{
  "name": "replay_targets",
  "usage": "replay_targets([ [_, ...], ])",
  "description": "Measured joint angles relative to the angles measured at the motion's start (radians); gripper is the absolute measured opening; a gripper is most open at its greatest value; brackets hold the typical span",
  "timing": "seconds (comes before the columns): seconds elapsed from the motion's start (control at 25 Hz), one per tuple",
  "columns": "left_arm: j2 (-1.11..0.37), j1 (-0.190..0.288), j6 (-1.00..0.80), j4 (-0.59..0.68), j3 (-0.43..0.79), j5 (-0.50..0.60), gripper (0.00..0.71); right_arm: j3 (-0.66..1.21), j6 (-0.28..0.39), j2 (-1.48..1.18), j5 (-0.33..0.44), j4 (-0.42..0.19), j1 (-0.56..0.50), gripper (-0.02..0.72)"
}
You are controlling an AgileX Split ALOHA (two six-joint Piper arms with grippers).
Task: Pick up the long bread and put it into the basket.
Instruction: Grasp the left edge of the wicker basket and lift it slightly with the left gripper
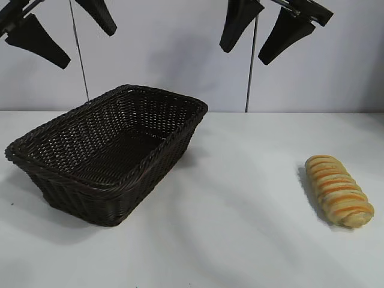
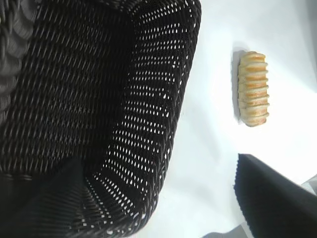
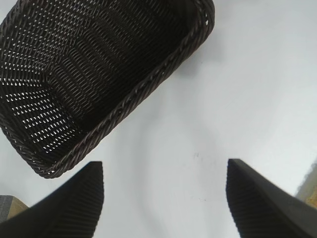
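On the white table (image 1: 240, 240) the long bread (image 1: 339, 190) lies well right of the empty basket (image 1: 108, 153); left gripper (image 1: 60, 27) and right gripper (image 1: 261, 27) hang high, spread and empty, so an off-centre pinch might roll the loaf.

The left wrist view looks down into the basket (image 2: 99, 99), a dark woven wicker container with light showing through the weave of its sloping walls; nothing lies inside it. The long bread (image 2: 253, 89) rests on the white table (image 2: 208, 163) beside the basket, apart from its rim, ridged stripes running across its length. Two dark fingers (image 2: 272, 198) of the left gripper (image 2: 153, 208) stand wide apart, one over the basket, one over the table, holding nothing.
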Motion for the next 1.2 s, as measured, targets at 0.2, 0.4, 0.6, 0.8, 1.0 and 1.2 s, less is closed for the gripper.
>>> replay_targets([
  [0.2, -0.122, 0.0, -0.123, 0.0, 0.182, -0.115, 0.595, 0.0, 0.0, 0.0, 0.0, 0.0, 0.0, 0.507],
  [0.4, -0.169, 0.0, -0.32, -0.002, 0.271, -0.176, 0.595, 0.0, 0.0, 0.0, 0.0, 0.0, 0.0, 0.507],
  [0.6, -0.171, 0.0, -0.436, -0.004, 0.302, -0.188, 0.595, 0.0, -0.001, 0.0, 0.0, 0.0, 0.0, 0.507],
  [0.8, -0.173, -0.033, -0.52, 0.049, 0.319, -0.194, 0.594, 0.0, -0.001, 0.0, 0.0, 0.0, 0.0, 0.507],
  [1.0, -0.173, -0.129, -0.665, 0.106, 0.391, -0.289, 0.594, 0.0, -0.001, 0.0, 0.0, 0.0, 0.0, 0.507],
  [1.2, -0.173, -0.139, -0.789, 0.153, 0.437, -0.393, 0.594, 0.0, -0.001, 0.0, 0.0, 0.0, 0.0, 0.507],
])
